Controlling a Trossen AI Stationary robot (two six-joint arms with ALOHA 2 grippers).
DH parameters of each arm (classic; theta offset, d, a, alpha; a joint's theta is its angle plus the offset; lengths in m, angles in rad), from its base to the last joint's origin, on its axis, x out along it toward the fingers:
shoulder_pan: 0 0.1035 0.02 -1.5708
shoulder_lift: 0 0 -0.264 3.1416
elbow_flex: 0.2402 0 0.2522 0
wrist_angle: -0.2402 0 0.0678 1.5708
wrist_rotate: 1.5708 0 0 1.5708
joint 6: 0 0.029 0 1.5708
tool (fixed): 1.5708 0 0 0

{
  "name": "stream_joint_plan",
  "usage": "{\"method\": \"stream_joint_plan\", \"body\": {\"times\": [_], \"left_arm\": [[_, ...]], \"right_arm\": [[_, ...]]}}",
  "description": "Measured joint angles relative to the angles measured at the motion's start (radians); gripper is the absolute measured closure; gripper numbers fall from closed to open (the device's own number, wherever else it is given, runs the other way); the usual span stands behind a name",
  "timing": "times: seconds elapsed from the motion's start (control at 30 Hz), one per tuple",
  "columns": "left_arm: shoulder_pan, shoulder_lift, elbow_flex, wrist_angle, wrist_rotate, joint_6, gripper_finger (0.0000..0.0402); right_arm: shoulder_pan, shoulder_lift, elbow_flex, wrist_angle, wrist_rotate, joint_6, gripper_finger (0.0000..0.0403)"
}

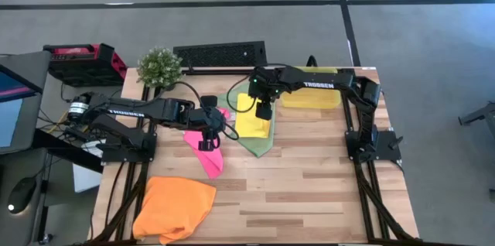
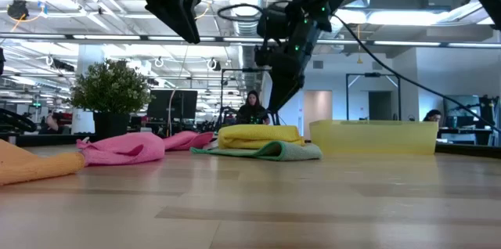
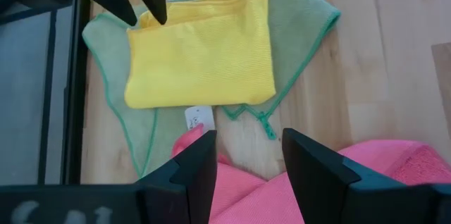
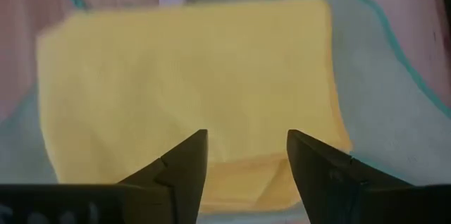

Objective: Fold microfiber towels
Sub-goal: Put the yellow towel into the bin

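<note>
arms: 2, black | lettering: white TROSSEN | LED: green

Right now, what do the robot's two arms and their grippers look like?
Both arms are dark, jointed tubes with white "TROSSEN" lettering and black cables. The right arm shows a small green light. The left gripper and the right gripper each have two dark, wedge-shaped fingers.

Yellow towel, pale green towel, pink towel, orange towel.
</note>
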State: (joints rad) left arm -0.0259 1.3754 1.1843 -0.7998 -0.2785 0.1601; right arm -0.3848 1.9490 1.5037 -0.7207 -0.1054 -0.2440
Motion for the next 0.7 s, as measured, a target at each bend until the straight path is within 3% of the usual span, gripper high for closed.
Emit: {"method": "stream_joint_plan", "body": {"times": [0.1, 0.37, 0.5, 0.7], "left_arm": [[0.015, 0.000, 0.000, 0.000, -0.001, -0.007, 0.0248], [0.051, 0.000, 0.000, 0.002, 0.008, -0.012, 0.0248], [0.055, 0.000, 0.000, 0.003, 0.008, -0.012, 0.0248], [0.055, 0.000, 0.000, 0.004, 0.009, -0.011, 0.0248]], "right_arm": [[-0.040, 0.008, -0.004, -0.017, -0.053, 0.052, 0.0184], [-0.139, 0.022, -0.003, -0.038, -0.072, 0.192, 0.0184], [-0.148, 0.049, -0.001, -0.019, -0.124, 0.200, 0.0184], [-0.153, 0.105, 0.000, 0.019, -0.116, 0.221, 0.0184]]}}
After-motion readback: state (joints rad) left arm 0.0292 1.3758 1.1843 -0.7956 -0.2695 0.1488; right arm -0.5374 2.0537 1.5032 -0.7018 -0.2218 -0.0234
